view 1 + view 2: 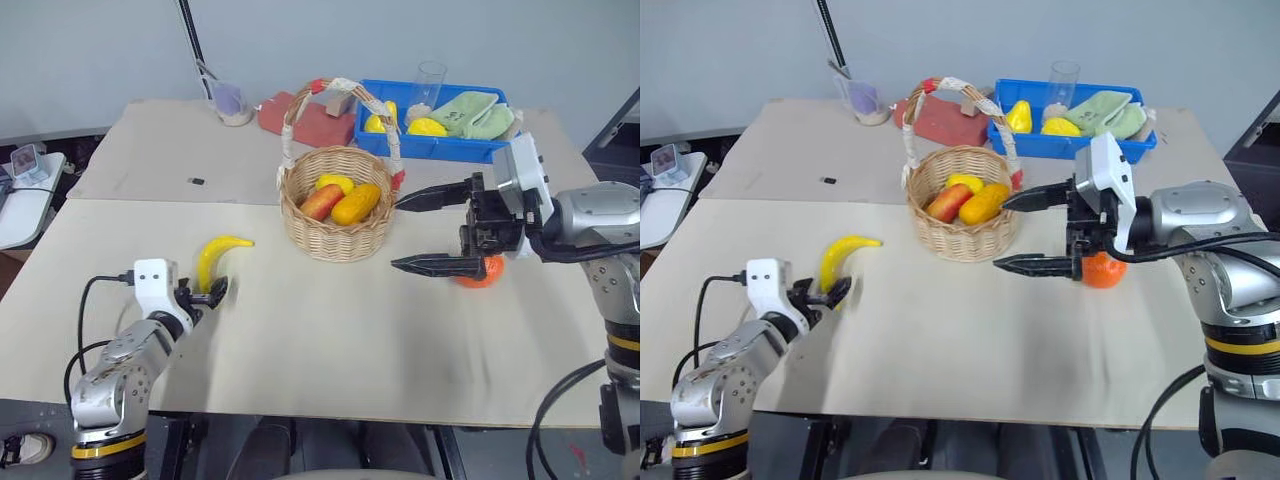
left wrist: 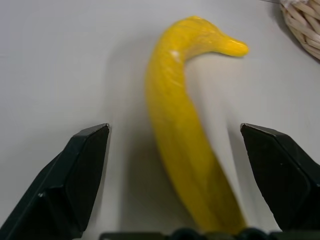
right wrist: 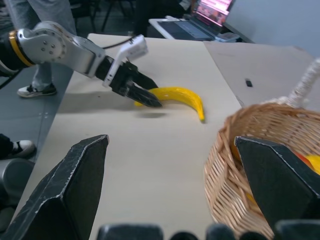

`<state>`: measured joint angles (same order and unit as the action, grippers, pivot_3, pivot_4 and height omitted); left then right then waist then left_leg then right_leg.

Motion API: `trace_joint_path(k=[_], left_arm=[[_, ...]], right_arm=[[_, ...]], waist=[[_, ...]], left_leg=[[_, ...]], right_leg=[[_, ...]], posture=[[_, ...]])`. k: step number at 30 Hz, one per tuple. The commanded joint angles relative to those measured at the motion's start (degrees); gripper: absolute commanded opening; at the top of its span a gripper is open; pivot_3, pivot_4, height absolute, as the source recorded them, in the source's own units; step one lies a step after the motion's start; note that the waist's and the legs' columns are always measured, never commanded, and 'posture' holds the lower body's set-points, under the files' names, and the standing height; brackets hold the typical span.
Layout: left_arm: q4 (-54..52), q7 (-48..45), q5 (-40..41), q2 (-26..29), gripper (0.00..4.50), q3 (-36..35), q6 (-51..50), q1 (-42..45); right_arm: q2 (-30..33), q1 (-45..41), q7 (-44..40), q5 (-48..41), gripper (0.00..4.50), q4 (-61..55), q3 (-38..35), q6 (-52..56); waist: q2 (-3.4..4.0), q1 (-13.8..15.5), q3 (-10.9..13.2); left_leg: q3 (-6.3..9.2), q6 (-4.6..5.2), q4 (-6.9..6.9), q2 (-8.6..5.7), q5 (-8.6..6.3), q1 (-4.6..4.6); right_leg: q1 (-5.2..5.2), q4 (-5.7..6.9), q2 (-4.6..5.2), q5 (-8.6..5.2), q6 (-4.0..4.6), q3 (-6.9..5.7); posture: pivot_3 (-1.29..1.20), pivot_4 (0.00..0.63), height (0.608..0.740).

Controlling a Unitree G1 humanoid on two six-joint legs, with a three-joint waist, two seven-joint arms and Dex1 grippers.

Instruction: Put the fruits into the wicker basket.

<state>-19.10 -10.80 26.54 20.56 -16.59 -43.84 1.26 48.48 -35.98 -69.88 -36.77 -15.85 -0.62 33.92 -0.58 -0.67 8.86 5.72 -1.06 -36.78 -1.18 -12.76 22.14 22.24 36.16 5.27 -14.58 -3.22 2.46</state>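
Beige counter (image 1: 300, 340) is seen carrying the wicker basket (image 1: 335, 215). No legible writing is found. Left hand (image 2: 175, 150), fingers apart, straddles the banana (image 1: 215, 258). Right hand (image 1: 430, 230), fingers apart, is held beside the basket, the orange (image 1: 1103, 270) behind it.

Beige table (image 1: 330, 350) before pale wall (image 1: 90, 50), perhaps grey-blue.

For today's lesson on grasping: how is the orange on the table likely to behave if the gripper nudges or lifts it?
The orange is round and sits on the flat table, so a nudge would probably send it rolling. Its smooth skin may slip between narrow black fingers. It keeps its round shape where it lies, so it will likely stay firm when squeezed.
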Motion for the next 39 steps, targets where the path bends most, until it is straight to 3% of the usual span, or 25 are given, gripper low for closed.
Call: trace_joint_path(k=[1, 6, 13, 19, 25, 32, 33, 39], left_arm=[[-0.03, 0.54, -1.54, -0.14, 2.6, 0.0, 1.99, 0.52], [0.23, -0.31, -3.7, 0.18, 0.2, 0.02, 5.8, -0.26], [-8.75, -11.57, 0.89, 4.44, 0.15, 0.06, 13.08, 2.65], [-9.02, -14.19, 1.23, 9.48, 0.15, 6.34, 8.55, 15.89], [6.48, -12.02, -8.23, 4.88, 0.15, 17.24, 12.66, 31.46], [22.21, -13.37, -14.62, -1.32, 0.15, 21.93, 21.57, 41.29], [23.01, -13.74, -14.87, -1.93, 1.17, 22.1, 22.28, 41.85], [20.03, -18.04, -13.56, -1.97, 3.8, 21.48, 21.79, 40.64]], right_arm=[[-0.1, -1.04, -0.29, -0.42, 4.5, -0.6, -0.74, -0.52], [0.2, -0.27, -0.43, -0.27, 4.5, -0.64, -1.14, -0.87], [1.79, 1.93, 0.91, -0.95, 4.5, -2.74, -3.55, 0.04], [2.87, 4.85, 4.1, -2.34, 4.5, -5.34, -7.06, 1.76], [2.87, 6.75, 7.22, -2.88, 4.5, -7.26, -9.18, 2.83], [2.94, 8.52, 9.73, -3.32, 4.5, -8.82, -10.12, 3.19], [2.94, 8.68, 10.06, -3.35, 4.5, -8.94, -10.21, 3.21], [3.2, 10.42, 13.3, -1.59, 4.5, -7.92, -11.27, 2.47]], waist=[[0.0, 0.0, 0.0], [0.0, -0.01, 0.0], [-0.02, 0.32, 0.01], [-0.03, 0.7, 0.02], [-0.08, 0.61, 0.05], [-0.13, -0.01, 0.08], [-0.14, -0.02, 0.09], [-0.14, -0.09, 0.09]], left_leg=[[0.0, 0.0, 0.0, 0.0, 0.0, 0.01], [0.0, 0.0, 0.0, 0.0, 0.0, 0.0], [0.0, 0.0, 0.0, 0.0, 0.0, 0.05], [-0.01, -0.01, -0.05, -0.02, 0.01, 0.04], [-0.01, 0.0, -0.06, -0.05, 0.02, 0.05], [0.0, 0.01, -0.06, -0.05, 0.01, 0.1], [0.0, 0.01, -0.06, -0.06, 0.01, 0.11], [0.0, 0.01, -0.06, -0.06, 0.01, 0.1]], right_leg=[[0.01, 0.0, 0.0, 0.0, 0.0, 0.0], [0.01, 0.0, -0.01, 0.0, 0.0, 0.0], [0.02, -0.03, 0.01, 0.0, 0.01, -0.01], [-0.01, -0.02, 0.0, 0.01, -0.01, -0.02], [-0.02, -0.01, -0.01, 0.02, -0.05, -0.03], [0.02, -0.03, -0.01, 0.03, -0.06, -0.03], [0.02, -0.03, 0.0, 0.03, -0.06, -0.03], [0.02, -0.01, 0.0, 0.03, -0.07, -0.02]], posture=[[0.0, 0.15, 0.74], [0.0, 0.15, 0.74], [0.0, 0.15, 0.74], [0.0, 0.15, 0.74], [0.0, 0.15, 0.74], [0.0, 0.15, 0.74], [0.0, 0.15, 0.74], [0.0, 0.15, 0.74]])
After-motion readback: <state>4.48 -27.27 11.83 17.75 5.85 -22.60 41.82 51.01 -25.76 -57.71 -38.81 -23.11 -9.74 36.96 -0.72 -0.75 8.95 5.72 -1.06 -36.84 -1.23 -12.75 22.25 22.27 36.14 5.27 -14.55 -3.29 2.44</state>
